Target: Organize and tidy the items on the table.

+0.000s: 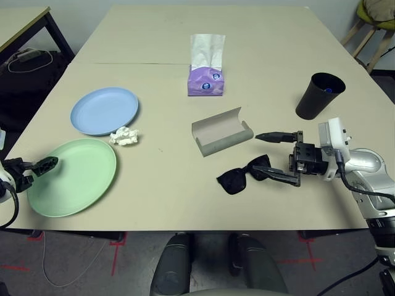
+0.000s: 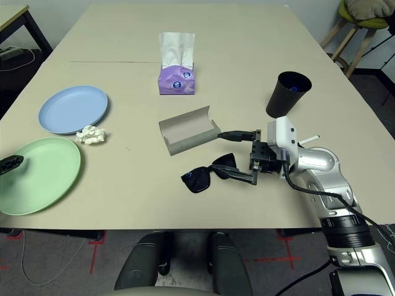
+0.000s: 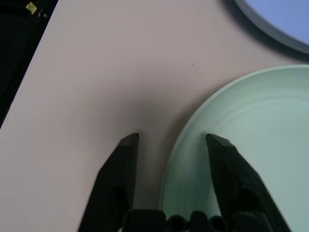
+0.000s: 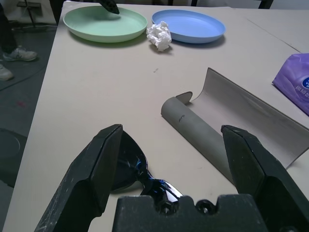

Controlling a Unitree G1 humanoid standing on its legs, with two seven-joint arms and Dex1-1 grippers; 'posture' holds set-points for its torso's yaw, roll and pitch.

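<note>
My left gripper (image 1: 42, 165) is at the near left edge of the mint green plate (image 1: 74, 176). It is open, its fingers (image 3: 126, 159) astride the plate's rim (image 3: 193, 121), one over the table and one over the plate. The pale blue plate (image 1: 103, 110) lies behind it, with crumpled white tissue (image 1: 124, 136) at its near edge. My right gripper (image 1: 266, 155) is wide open around the right end of the black sunglasses (image 1: 241, 176). The grey-green glasses case (image 1: 222, 131) lies open just beyond. A black cup (image 1: 319, 95) stands at the right. A thin white pen (image 2: 313, 139) lies behind my right wrist.
A purple tissue box (image 1: 207, 80) stands behind the case, near the seam of the beige table (image 1: 160, 185). A dark-framed side desk (image 1: 24, 24) is at the far left. A chair (image 1: 376, 28) stands off the far right corner.
</note>
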